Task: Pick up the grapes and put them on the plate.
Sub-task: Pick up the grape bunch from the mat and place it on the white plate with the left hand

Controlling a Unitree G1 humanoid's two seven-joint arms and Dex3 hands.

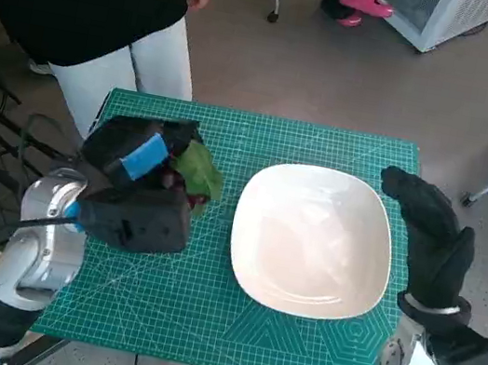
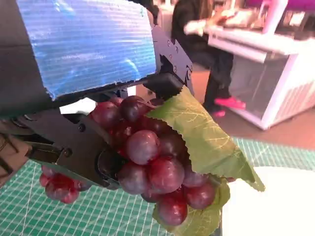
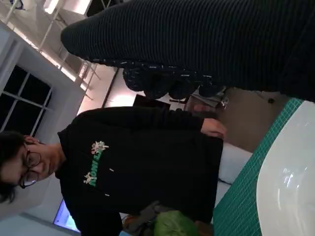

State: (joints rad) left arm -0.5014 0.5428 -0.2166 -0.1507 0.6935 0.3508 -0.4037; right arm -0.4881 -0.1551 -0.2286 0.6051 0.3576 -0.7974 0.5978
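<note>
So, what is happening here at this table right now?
The robot's left hand grips a bunch of red grapes with green leaves, beside the white plate on the green mat. The plate has nothing on it yet. The gloved right hand is open at the plate's other side, holding nothing. A person in black stands behind the table.

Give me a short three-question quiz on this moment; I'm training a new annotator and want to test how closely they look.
1. True or false: the grapes already lie on the plate.
2. Which robot hand holds the grapes? A) left robot hand B) right robot hand C) neither
3. Fill in: the plate stands on a green cutting ____.

Key
1. False; the plate is bare and the grapes are in a hand beside it.
2. A.
3. mat.
</note>
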